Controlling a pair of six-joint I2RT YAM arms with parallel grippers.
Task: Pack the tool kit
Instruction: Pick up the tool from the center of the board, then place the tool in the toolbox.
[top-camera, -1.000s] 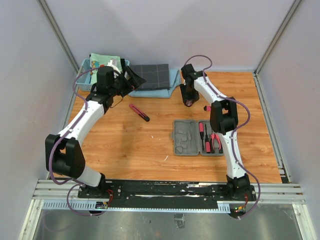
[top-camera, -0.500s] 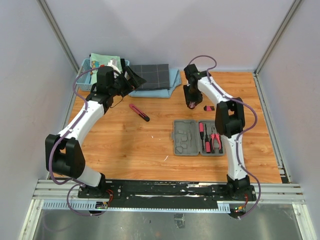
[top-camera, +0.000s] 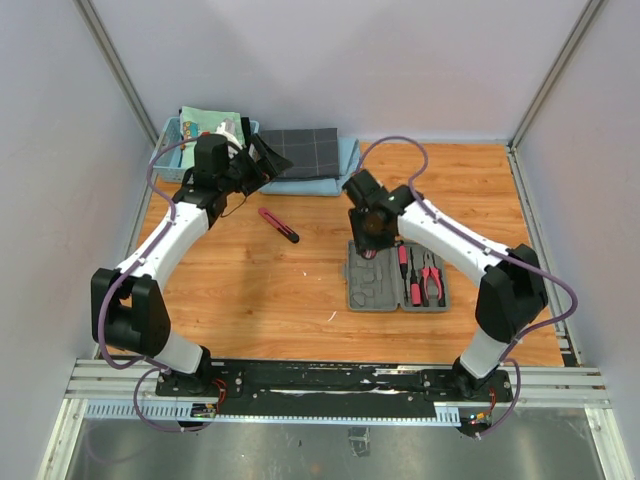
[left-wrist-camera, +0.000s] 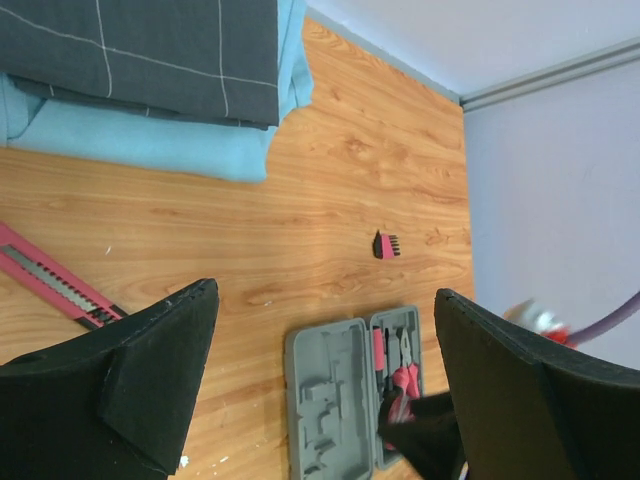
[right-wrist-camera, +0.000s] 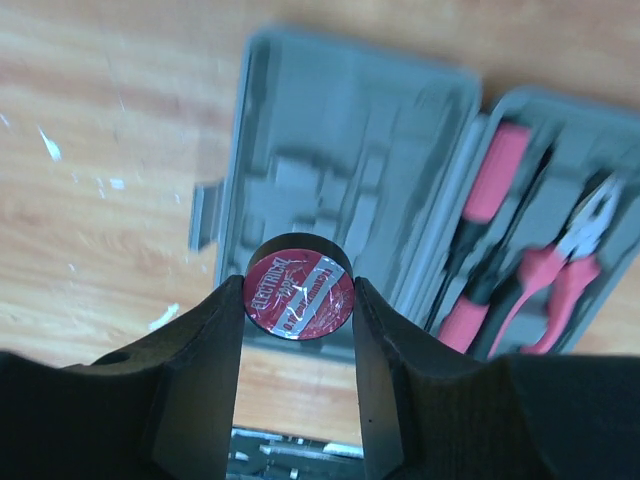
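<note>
Right wrist view: your right claw (right-wrist-camera: 298, 300) is gripping the round tape (right-wrist-camera: 298, 290) across its width, labelled face toward the lens, over the open case (right-wrist-camera: 350, 140); probably because the empty moulded half is awaiting it. Screwdrivers (right-wrist-camera: 488, 195) and pliers (right-wrist-camera: 565, 265) are lying in the other half, long axes parallel to the hinge; the case is lying right of centre on the tabletop (top-camera: 250, 290), long axis running left to right; the knife (top-camera: 279, 224) is lying outside, diagonally; your left claw (left-wrist-camera: 325, 300) is hanging wide open, holding nothing.
</note>
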